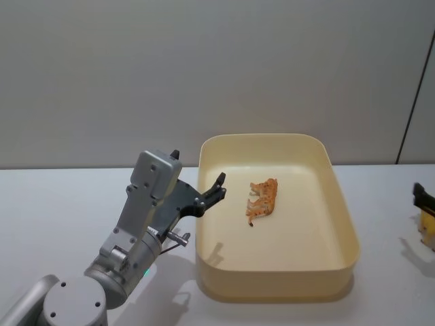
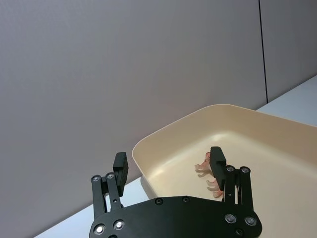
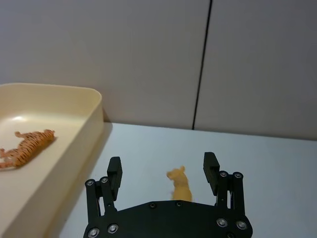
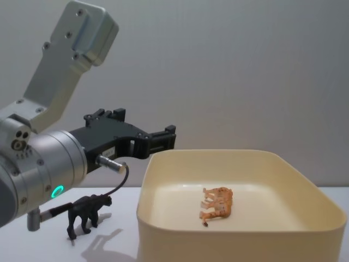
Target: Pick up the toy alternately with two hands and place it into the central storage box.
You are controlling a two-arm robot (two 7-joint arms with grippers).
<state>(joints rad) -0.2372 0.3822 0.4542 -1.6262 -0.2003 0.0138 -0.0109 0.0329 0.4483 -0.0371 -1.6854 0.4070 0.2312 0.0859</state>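
Note:
The cream-yellow central storage box (image 1: 346,224) sits mid-table, and an orange striped tiger toy (image 1: 263,200) lies on its side inside it. My left gripper (image 1: 212,193) hovers open and empty over the box's left rim; the left wrist view has its fingers (image 2: 120,166) spread, the tiger (image 2: 205,166) beyond them. A black animal toy (image 4: 87,213) stands on the table under the left arm. At the far right, my right gripper (image 3: 163,167) is open low over the table. A yellow animal toy (image 3: 179,184) stands between its fingers, untouched.
The table is light grey, with a plain grey wall behind. The box's wall (image 3: 74,144) lies to the left of the right gripper, with open tabletop between them. The right gripper (image 1: 420,193) and yellow toy (image 1: 427,227) sit at the head view's right edge.

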